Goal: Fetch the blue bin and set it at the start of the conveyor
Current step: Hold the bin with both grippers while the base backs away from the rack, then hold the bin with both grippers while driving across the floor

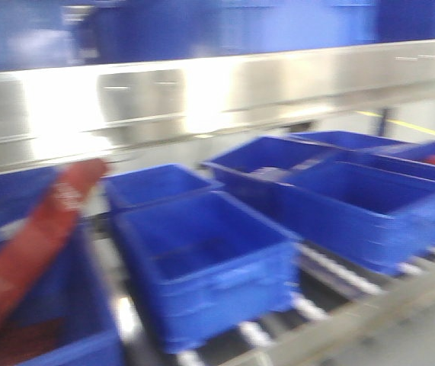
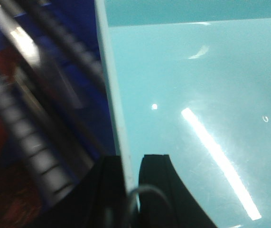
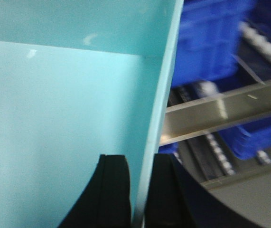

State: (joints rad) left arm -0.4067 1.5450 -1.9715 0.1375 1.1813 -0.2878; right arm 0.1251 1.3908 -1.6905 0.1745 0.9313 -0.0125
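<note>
The blue bin is a pale aqua tub that fills the left wrist view, and it also fills the right wrist view. My left gripper is shut on its left wall, one finger outside and one inside. My right gripper is shut on its right wall in the same way. The bin and both grippers are out of the exterior front view. The conveyor start is not in view.
Several dark royal-blue crates stand on a roller rack below a shiny steel shelf rail. A red object lies in the crate at left. Crates and a steel rail lie right of the bin.
</note>
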